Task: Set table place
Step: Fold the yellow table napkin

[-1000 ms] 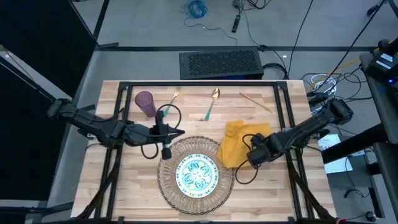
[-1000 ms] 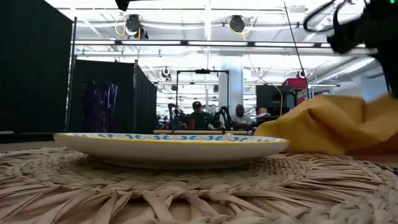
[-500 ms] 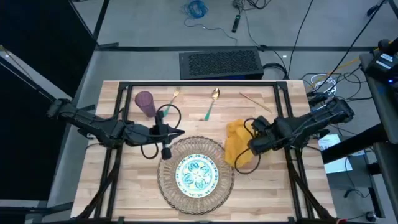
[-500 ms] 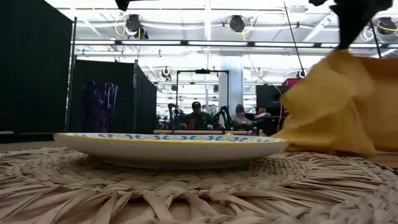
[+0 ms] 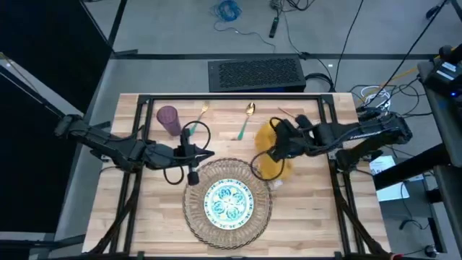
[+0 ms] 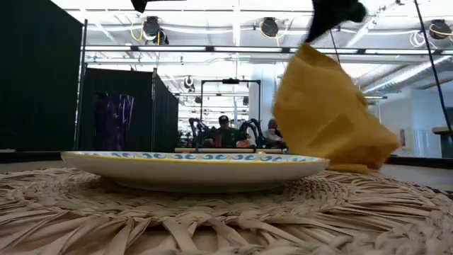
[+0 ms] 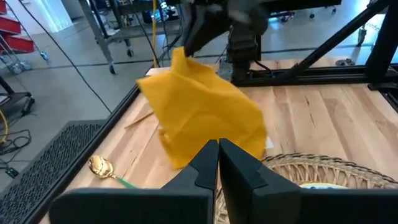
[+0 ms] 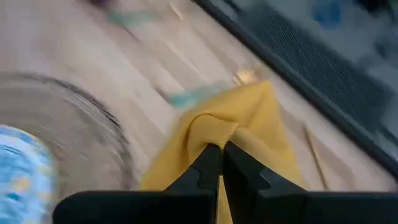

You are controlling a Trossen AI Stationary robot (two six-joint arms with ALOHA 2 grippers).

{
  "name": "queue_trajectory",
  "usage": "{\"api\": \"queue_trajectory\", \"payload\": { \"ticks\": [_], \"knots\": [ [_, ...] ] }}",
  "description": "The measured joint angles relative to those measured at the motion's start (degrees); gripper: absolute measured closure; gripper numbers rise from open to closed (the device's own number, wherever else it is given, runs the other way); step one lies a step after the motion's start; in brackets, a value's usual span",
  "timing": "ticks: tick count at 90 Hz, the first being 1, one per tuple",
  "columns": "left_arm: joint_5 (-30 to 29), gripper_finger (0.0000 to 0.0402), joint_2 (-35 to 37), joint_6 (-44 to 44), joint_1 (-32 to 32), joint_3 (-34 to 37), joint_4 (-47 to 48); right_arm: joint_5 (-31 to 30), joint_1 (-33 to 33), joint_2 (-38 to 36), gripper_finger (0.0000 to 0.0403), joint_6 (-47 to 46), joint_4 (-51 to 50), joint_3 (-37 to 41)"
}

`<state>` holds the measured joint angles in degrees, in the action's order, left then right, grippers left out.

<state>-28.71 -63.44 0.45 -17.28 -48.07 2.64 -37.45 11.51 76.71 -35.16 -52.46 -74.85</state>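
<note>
A white plate with a teal pattern point(image 5: 228, 201) lies on the round wicker mat point(image 5: 195, 217) near the table's front. My right gripper point(image 5: 277, 143) is shut on the yellow napkin point(image 5: 270, 163), which hangs just behind the mat's right side. The purple cup point(image 5: 168, 120), fork point(image 5: 199, 115) and spoon point(image 5: 245, 119) lie near the far edge. My left gripper point(image 5: 208, 154) hovers shut and holds nothing, behind the mat's left side. My right gripper pinches a bunched fold at the top of the napkin point(image 8: 217, 129) between its two fingers, several layers together. The napkin point(image 6: 325, 106) hangs slack below the fingers. I cannot tell whether its lower end point(image 6: 354, 164) touches the table.
A thin wooden stick point(image 5: 296, 118) lies at the far right. A black metal frame point(image 5: 231, 99) runs around the table, with rails down both sides. A black mesh box point(image 5: 254, 72) sits beyond the far edge. Bare planks point(image 5: 310, 209) lie right of the mat.
My right gripper has risen and gone toward the table's left and far edges, staying shut on the napkin. The napkin, which lay spread on the planks right of the mat, has been drawn up into a hanging bunch and carried along behind the mat.
</note>
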Motion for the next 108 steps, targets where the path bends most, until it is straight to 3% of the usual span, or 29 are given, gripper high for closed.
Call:
{"api": "queue_trajectory", "payload": {
  "ticks": [8,16,20,29,37,42,52,63,74,87,99,108],
  "knots": [
    [-0.06,0.0402,0.0,0.08,0.0,0.0,0.06,4.67,-1.06,0.67,0.0403,4.02,6.61,-0.1],
    [-0.52,0.0402,0.0,0.24,0.04,0.0,0.08,18.11,-2.59,2.18,0.0403,4.66,7.17,-0.16],
    [-0.54,0.0402,0.0,-0.08,0.04,-0.02,0.56,21.81,-1.79,3.02,0.0403,2.94,4.66,-0.15],
    [-0.59,0.0402,0.0,-0.13,0.0,-0.02,1.55,14.49,1.22,3.18,0.0403,-6.22,-8.24,-0.07],
    [-0.59,0.0402,0.0,-0.11,0.0,-0.02,1.33,5.97,-0.48,3.01,0.0403,-12.62,-17.52,-0.05],
    [-0.59,0.0402,0.0,-0.11,0.14,-0.02,1.14,6.06,-1.67,3.08,0.0403,-11.37,-16.42,0.04],
    [-0.59,0.0402,0.0,-0.53,0.31,-0.02,1.0,12.83,-1.85,3.13,0.0403,-7.7,-10.63,-0.11],
    [-0.62,0.0402,0.0,-1.03,-0.11,-0.02,0.96,5.53,-3.15,3.12,0.0403,-13.89,-20.02,0.04],
    [-0.63,0.0402,0.0,-0.59,0.15,-0.02,0.86,8.23,-4.55,0.64,0.0403,-5.17,-7.16,-0.55],
    [-0.67,0.0402,0.0,-0.59,0.37,-0.02,0.87,3.19,-8.46,0.18,0.0403,2.6,-8.38,-7.89],
    [-0.73,0.0402,0.0,-1.05,0.39,-0.02,0.77,7.43,-10.58,0.22,0.0403,12.92,-0.39,-16.27],
    [-0.74,0.0402,0.0,-1.05,0.37,-0.02,0.81,6.8,-11.81,0.62,0.0403,16.38,-1.06,-21.9]
  ]
}}
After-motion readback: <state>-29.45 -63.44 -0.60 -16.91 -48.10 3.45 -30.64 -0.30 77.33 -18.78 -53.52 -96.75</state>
